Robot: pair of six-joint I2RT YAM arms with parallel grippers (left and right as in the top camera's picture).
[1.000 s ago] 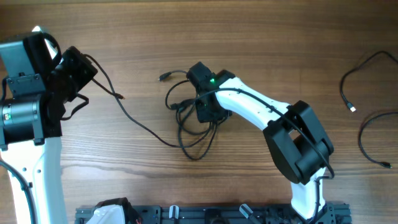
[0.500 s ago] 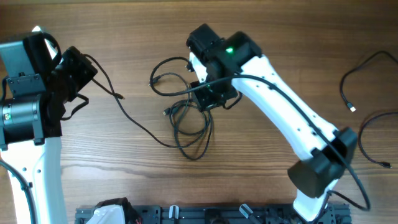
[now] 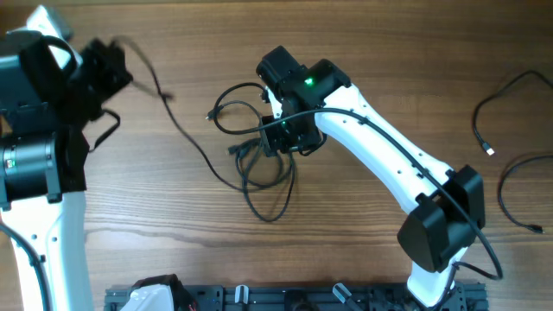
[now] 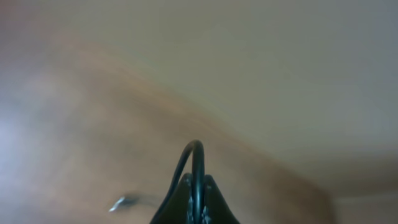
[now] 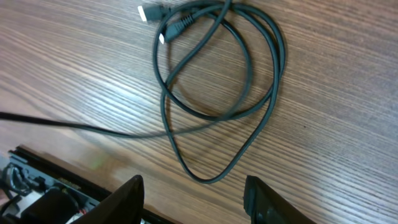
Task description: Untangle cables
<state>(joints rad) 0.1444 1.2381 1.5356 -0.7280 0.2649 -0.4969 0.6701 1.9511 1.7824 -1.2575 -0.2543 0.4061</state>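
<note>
The left gripper (image 4: pixel 196 183) was pinched shut on one thin black cable (image 4: pixel 195 143) at the far left, while the right gripper (image 5: pixel 194 186) hung with fingers apart over the knotted thin black cables (image 5: pixel 281 56) in the middle, so a slow, gentle pull looked best.

No text, label, brand name or number can be read in any view: not on the cables (image 3: pixel 251 160), not on the robot arms, not on the wooden table (image 3: pixel 389 34). The only mark is a small green light (image 3: pixel 307 82) on the right arm, with no lettering beside it.
</note>
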